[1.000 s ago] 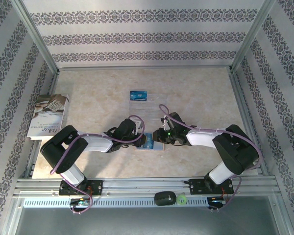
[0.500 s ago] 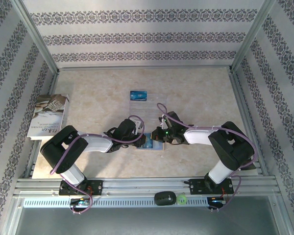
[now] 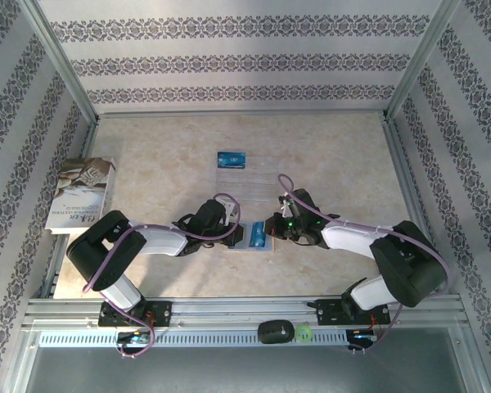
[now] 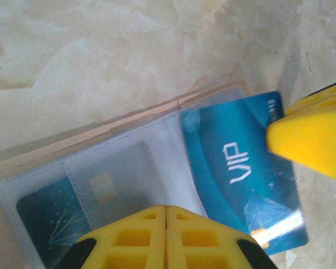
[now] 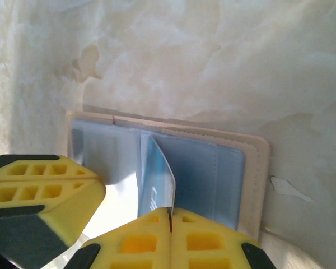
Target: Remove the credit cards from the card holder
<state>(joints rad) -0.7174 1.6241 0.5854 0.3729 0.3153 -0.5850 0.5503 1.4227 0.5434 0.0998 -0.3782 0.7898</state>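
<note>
The card holder [image 3: 247,246] lies open on the table between my two grippers, tan outside [image 4: 73,143] and pale blue-grey inside [image 5: 213,168]. My right gripper [image 5: 171,212] is shut on the edge of a bright blue credit card [image 5: 157,174] printed "VIP" [image 4: 241,174]. That card stands tilted, partly out of its pocket. My left gripper [image 4: 166,208] is shut and rests its tips on the holder's clear sleeves. Under the sleeves sits a dark teal card with a chip [image 4: 109,179], partly greyed by a cloudy sleeve. From above, left gripper [image 3: 236,233] and right gripper [image 3: 268,232] flank the card [image 3: 257,237].
A clear plastic tray [image 3: 250,184] lies just beyond the holder, with another blue card [image 3: 231,159] at its far end. A book [image 3: 80,192] sits at the left edge. Metal frame rails bound the table.
My right gripper has closed on the blue card and drawn it up and to the right, partly out of the holder. The right arm's elbow swung right. The left arm held still.
</note>
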